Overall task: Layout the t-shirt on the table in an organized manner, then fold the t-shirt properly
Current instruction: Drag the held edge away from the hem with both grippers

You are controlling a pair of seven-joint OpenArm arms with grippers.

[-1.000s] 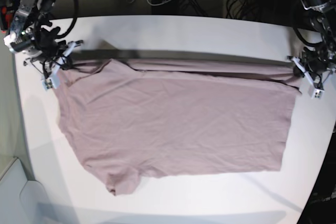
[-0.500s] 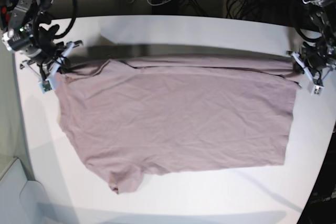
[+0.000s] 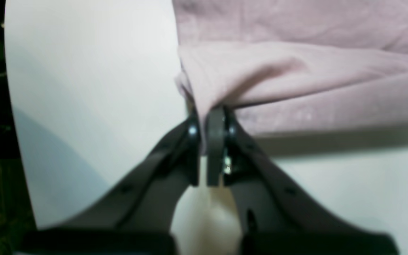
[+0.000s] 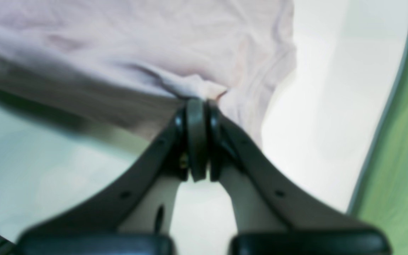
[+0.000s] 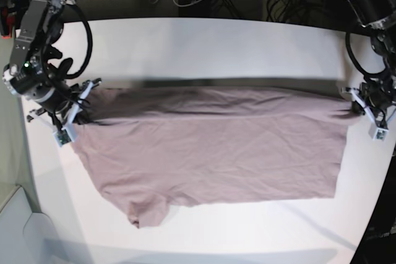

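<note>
Both my end effectors, left [image 5: 369, 110] and right [image 5: 73, 110], pinching the t-shirt [image 5: 210, 149] far-edge corners, have dragged that edge nearer over the white surface [image 5: 204, 38], folding not yet begun.

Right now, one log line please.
phase: laying out | left gripper: shut on t-shirt corner | right gripper: shut on t-shirt edge | table: shirt's lower half flat
</note>
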